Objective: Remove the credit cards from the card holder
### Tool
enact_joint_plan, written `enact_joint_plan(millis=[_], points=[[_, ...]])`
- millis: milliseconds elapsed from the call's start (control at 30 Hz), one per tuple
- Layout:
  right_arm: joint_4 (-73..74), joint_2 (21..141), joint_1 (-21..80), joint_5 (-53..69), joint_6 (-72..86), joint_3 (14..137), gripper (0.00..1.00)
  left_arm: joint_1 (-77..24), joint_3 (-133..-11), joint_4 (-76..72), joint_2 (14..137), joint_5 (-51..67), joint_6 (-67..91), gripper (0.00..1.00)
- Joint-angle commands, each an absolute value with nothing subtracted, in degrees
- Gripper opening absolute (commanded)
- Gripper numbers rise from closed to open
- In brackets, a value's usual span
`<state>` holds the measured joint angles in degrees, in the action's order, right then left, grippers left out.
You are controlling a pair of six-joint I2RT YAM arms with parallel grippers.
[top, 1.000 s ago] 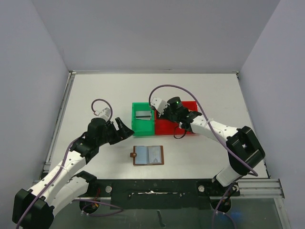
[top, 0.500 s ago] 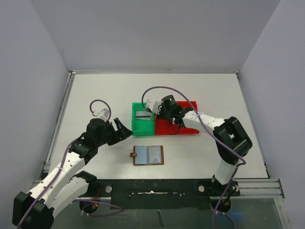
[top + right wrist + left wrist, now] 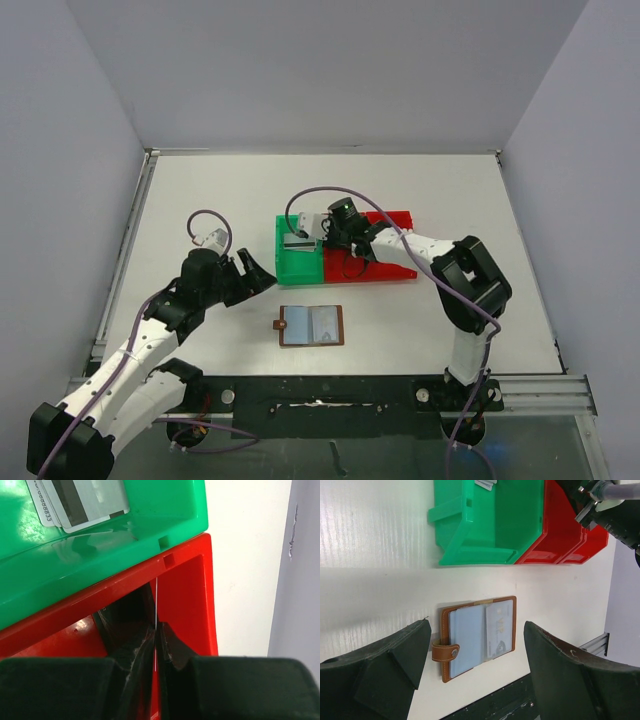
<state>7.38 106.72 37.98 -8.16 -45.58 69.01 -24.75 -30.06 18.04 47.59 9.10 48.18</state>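
Over the red bin (image 3: 185,590), right beside the wall where it meets the green bin (image 3: 125,545), your right jaws are pinched together on a thin pale card (image 3: 156,600). It is seen edge-on, so only a white sliver shows, rising from between the dark fingertips (image 3: 172,647). From above, your right arm (image 3: 420,245) reaches across the red bin to that shared wall.

Two credit cards (image 3: 80,500) lie overlapping on the floor of the green bin (one shows a dark stripe, the one under it a row of printed digits).

The card holder (image 3: 311,325) lies open and flat on the tabletop (image 3: 450,200), closer to the arm bases than the bins and apart from them. Its brown border frames two inner panels — one pale blue, one greyer — and a short strap (image 3: 445,652) with a snap sticks out from one side. You cannot tell whether a card sits behind either panel.

Your left jaws stand wide apart with nothing between them. Your left arm (image 3: 150,325) holds them above the tabletop, to the left of the bins and touching neither bin nor card holder. In the left wrist view, its two dark fingers (image 3: 395,675) frame the open card holder below.
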Motion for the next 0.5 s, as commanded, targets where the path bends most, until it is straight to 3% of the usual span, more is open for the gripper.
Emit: enact_joint_plan(millis=[0, 467], points=[[5.59, 107.19, 38.31, -9.99, -48.79, 71.28, 0.06, -24.26, -33.33, 17.57, 46.93, 8.45, 47.23, 0.75], [5.35, 108.95, 38.13, -9.73, -49.62, 71.54, 0.12, -24.08, -32.78, 16.88, 46.41, 9.39, 48.33, 0.75]])
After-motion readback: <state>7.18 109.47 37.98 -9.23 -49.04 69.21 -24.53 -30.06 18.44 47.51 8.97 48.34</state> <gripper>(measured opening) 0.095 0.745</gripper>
